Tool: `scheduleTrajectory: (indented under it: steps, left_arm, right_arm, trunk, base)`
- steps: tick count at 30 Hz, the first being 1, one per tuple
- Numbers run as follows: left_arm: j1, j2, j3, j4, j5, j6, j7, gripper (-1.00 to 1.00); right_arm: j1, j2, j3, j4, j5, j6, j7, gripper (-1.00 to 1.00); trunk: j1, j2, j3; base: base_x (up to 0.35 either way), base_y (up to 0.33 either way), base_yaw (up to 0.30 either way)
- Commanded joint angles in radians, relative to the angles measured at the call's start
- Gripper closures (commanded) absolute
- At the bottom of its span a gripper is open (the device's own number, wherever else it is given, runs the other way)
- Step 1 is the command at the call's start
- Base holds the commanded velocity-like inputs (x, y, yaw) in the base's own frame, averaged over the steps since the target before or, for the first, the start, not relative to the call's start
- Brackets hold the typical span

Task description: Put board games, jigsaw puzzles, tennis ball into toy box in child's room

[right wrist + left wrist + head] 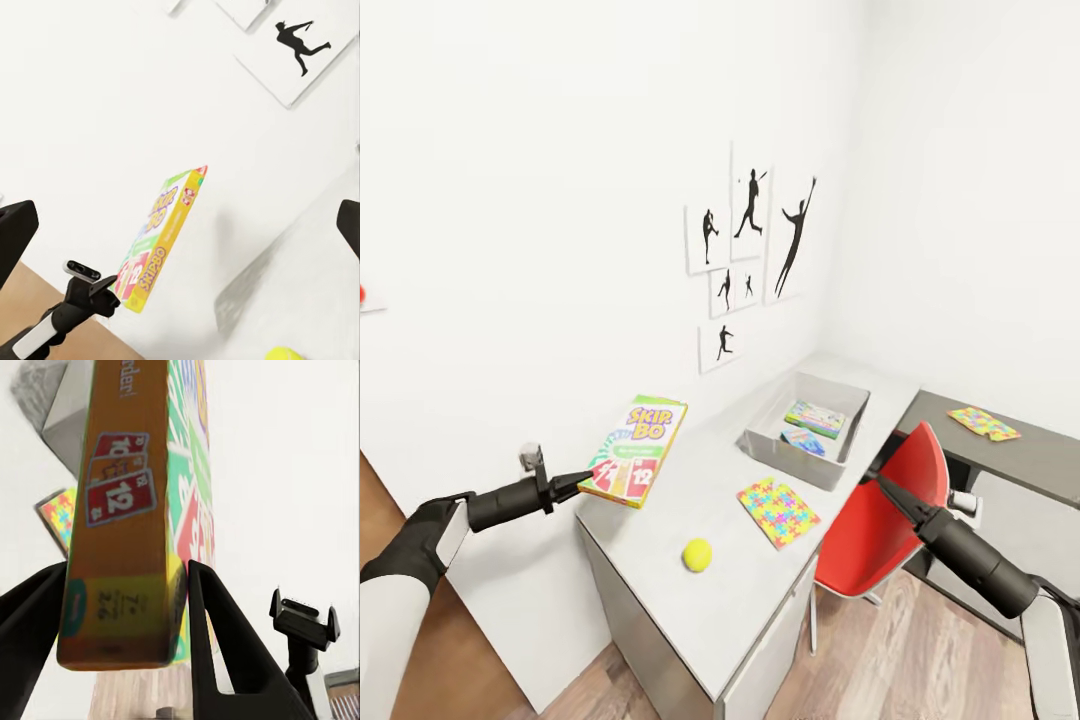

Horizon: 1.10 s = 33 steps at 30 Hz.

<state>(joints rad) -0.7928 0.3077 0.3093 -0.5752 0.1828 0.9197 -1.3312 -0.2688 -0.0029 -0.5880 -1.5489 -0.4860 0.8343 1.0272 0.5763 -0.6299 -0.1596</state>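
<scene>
My left gripper (582, 480) is shut on the lower edge of the SKIP-BO board game (635, 450), holding it in the air above the left end of the table (690, 620). In the left wrist view the box (127, 532) sits clamped between both black fingers (217, 622). The grey toy box (765, 432) stands farther along the table, with a green-edged game (815, 418) and a small blue game (803, 441) inside. One jigsaw puzzle (778, 511) and the tennis ball (697, 554) lie on the near tabletop; another puzzle (983, 423) lies on the right wing. My right gripper (882, 487) hangs open and empty by the chair.
A red chair (890, 510) stands in the corner of the L-shaped desk, right beside my right arm. Black sports silhouettes (750, 250) hang on the white wall behind the table. White drawer fronts (760, 650) face the wood floor.
</scene>
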Motion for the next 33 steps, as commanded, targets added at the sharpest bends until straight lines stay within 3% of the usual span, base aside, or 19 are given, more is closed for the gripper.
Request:
scheduleTrajectory:
  steps: [1,4,9,12,33]
  left_arm:
    - [0.0,0.002,0.001,-0.001,0.001,0.008,-0.015,1.0]
    - [0.0,0.003,-0.005,-0.002,0.0,0.008,-0.032,1.0]
    - [0.0,0.004,-0.078,-0.004,0.001,0.008,-0.039,1.0]
    - [0.0,0.004,-0.097,-0.004,0.001,0.008,-0.042,1.0]
    - [0.0,0.004,-0.105,-0.005,0.001,0.008,-0.045,1.0]
  right_arm:
    - [-0.001,0.001,0.0,0.001,-0.002,0.005,0.002,-1.0]
    - [-0.001,0.001,-0.001,0.001,-0.001,0.005,0.002,-1.0]
    - [-0.001,0.001,-0.001,0.002,-0.002,0.005,0.002,-1.0]
    - [-0.001,0.0,-0.001,0.005,-0.001,0.005,0.001,-1.0]
    - [-0.001,0.0,-0.001,0.01,0.002,0.005,0.001,-1.0]
  trunk:
    - [-0.004,0.006,0.002]
    - [-0.015,0.027,0.013]
    - [-0.034,0.062,0.032]
    - [-0.046,0.083,0.043]
    - [-0.126,0.23,0.122]
  base:
    - [0.0,0.0,-0.256]
    - [0.0,0.0,-0.257]
    - [0.0,0.0,-0.258]
    - [0.0,0.0,-0.258]
    - [0.0,0.0,-0.258]
